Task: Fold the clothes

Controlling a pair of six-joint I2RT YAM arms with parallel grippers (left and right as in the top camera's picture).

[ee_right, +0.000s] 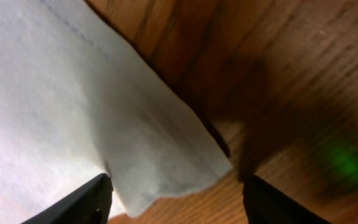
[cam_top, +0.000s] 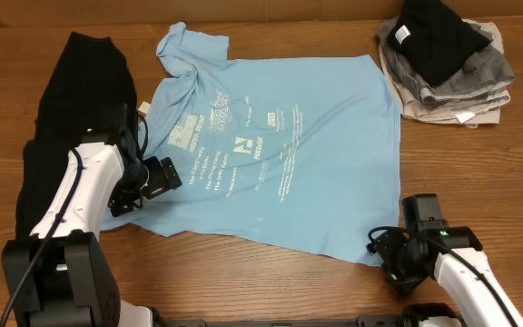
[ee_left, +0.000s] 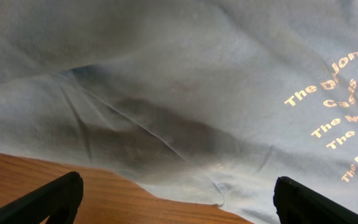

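T-shirt (cam_top: 289, 154) lies on the table (cam_top: 289, 27); left gripper (ee_left: 179, 193) gaping at its eight o'clock, right gripper (ee_right: 176, 190) gaping at five.

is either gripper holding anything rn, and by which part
Nothing is held. The left gripper is open at the left edge of the T-shirt; the right gripper is open at its near right corner.

The left arm (cam_top: 71, 195) and right arm (cam_top: 466, 272) are white shells over black joints. A black cable (cam_top: 36, 250) follows the left arm; the left tool (cam_top: 164, 173) is black and boxy.
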